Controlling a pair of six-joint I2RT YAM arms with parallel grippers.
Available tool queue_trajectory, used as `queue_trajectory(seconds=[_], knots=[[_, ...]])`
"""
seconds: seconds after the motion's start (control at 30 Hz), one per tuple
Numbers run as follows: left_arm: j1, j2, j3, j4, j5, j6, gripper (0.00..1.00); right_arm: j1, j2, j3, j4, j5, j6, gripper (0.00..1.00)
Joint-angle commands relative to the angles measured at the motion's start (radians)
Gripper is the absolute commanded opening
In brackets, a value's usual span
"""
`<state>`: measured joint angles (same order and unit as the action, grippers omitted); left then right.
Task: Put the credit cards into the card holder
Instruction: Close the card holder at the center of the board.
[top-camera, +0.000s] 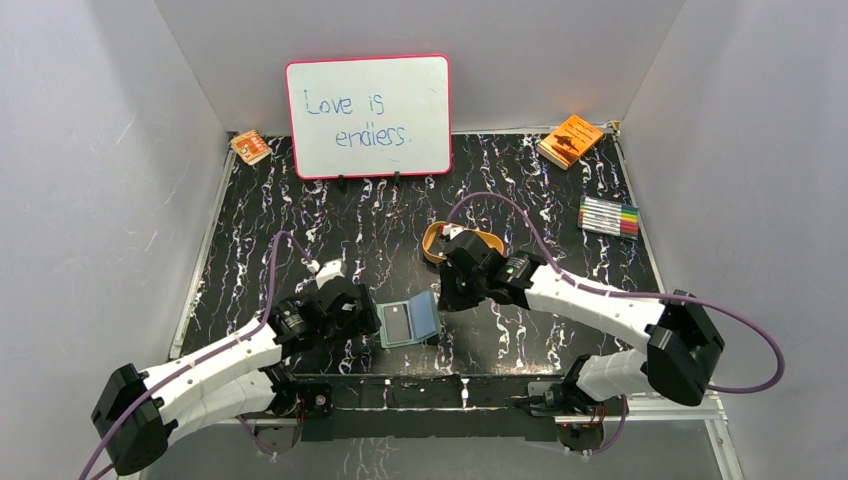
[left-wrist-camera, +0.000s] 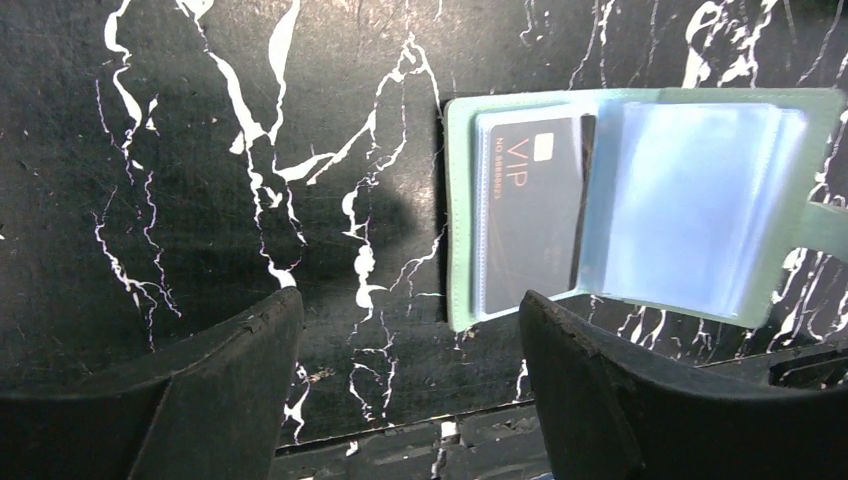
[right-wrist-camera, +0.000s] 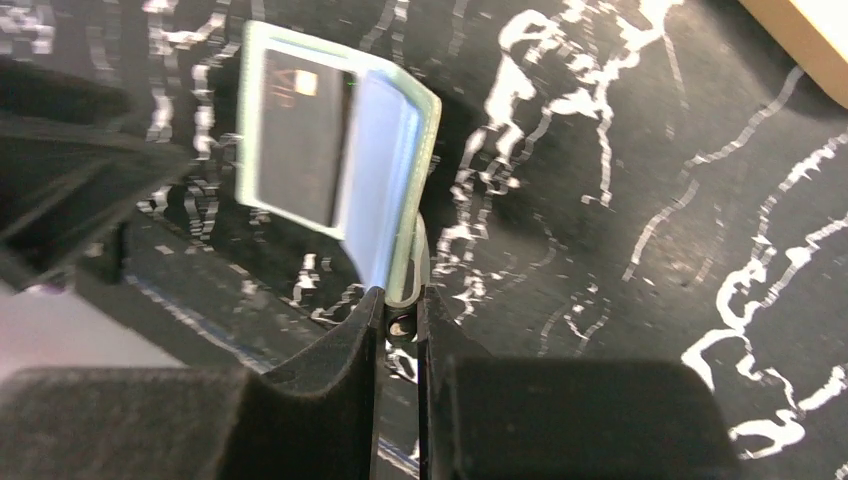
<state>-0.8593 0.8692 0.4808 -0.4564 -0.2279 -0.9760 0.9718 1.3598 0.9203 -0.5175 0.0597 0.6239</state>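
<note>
Pinching the snap tab of the holder (right-wrist-camera: 330, 150), the right gripper (right-wrist-camera: 400, 305) has its jaws nearly shut on that green strap; the leaf with the clear sleeves looks lifted off the table (top-camera: 560, 300). Holder lies open; one dark card (left-wrist-camera: 530, 210), marked VIP, sits in the sleeve of its left leaf. No loose card shows in any view. Left gripper (left-wrist-camera: 407, 305) hovers at the holder's near left corner, jaws wide apart, nothing between them

Risks, as judged:
- The pinch is on a thin tab only, so a pull could let it slip and the leaf fall back open
- Nothing pins the holder down, so a high pull could drag or lift the whole thing
- A tilt might let the card slide out of its sleeve
- One left finger (left-wrist-camera: 620, 390) stands close over the holder's near edge and could nudge it

Around:
- Tan tray (top-camera: 430, 243) just behind the holder, partly under the right arm, contents screened
- Markers (top-camera: 608, 216) well right of the holder and behind it
- Whiteboard (top-camera: 368, 115) far behind the holder
- Orange booklet (top-camera: 570, 140) back right of the holder, small packet (top-camera: 250, 147) back left
- Nothing lies between the holder and the left gripper
</note>
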Motion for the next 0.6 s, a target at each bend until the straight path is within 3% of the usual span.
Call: queue_trajectory(seconds=[0.0, 0.3, 0.57], knots=[[0.0, 0.018, -0.021, -0.005, 0.005, -0.011, 0.73, 0.007, -0.059, 0.007, 0.157, -0.126, -0.007, 0.0], [0.0, 0.082, -0.061, 0.036, 0.027, -0.019, 0.32, 0.008, -0.014, -0.017, 0.377, -0.261, 0.049, 0.0], [0.0, 0.109, -0.092, 0.08, 0.047, -0.018, 0.09, 0.02, 0.085, -0.018, 0.446, -0.344, 0.065, 0.0]])
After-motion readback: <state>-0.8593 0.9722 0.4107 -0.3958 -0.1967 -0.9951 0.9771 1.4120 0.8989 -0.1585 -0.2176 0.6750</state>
